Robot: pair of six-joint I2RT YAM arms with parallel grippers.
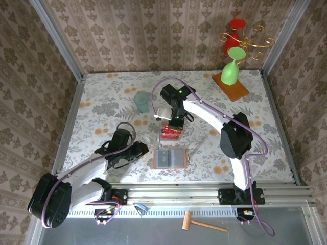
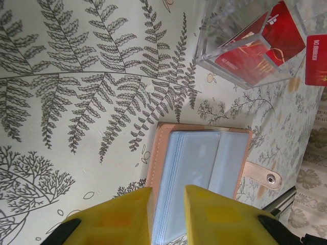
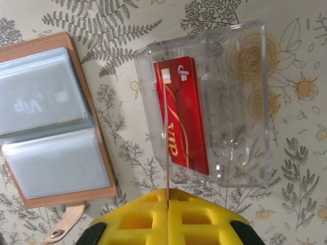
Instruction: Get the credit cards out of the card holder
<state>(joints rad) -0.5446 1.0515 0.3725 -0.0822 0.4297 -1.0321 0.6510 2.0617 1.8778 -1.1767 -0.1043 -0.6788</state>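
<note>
The card holder (image 1: 170,158) lies open and flat near the table's front, tan with grey-blue sleeves (image 2: 196,168); faint "Vip" lettering shows through one sleeve (image 3: 30,105). My left gripper (image 2: 167,204) sits at its left edge, open a little, with nothing between the yellow fingers. Behind the holder stands a clear plastic tray (image 3: 245,102) with red credit cards (image 3: 186,112) in it. My right gripper (image 3: 167,196) is shut on one thin card (image 3: 166,153), seen edge-on, held upright above the tray's left side. That red card (image 2: 317,58) also hangs beside the tray (image 2: 225,23).
A teal cup (image 1: 142,102) stands behind and left of the tray. At the back right is a wooden board (image 1: 232,88) with a green glass (image 1: 231,69) and a red one on a gold stand. A wooden mallet (image 1: 202,223) lies in front of the rail.
</note>
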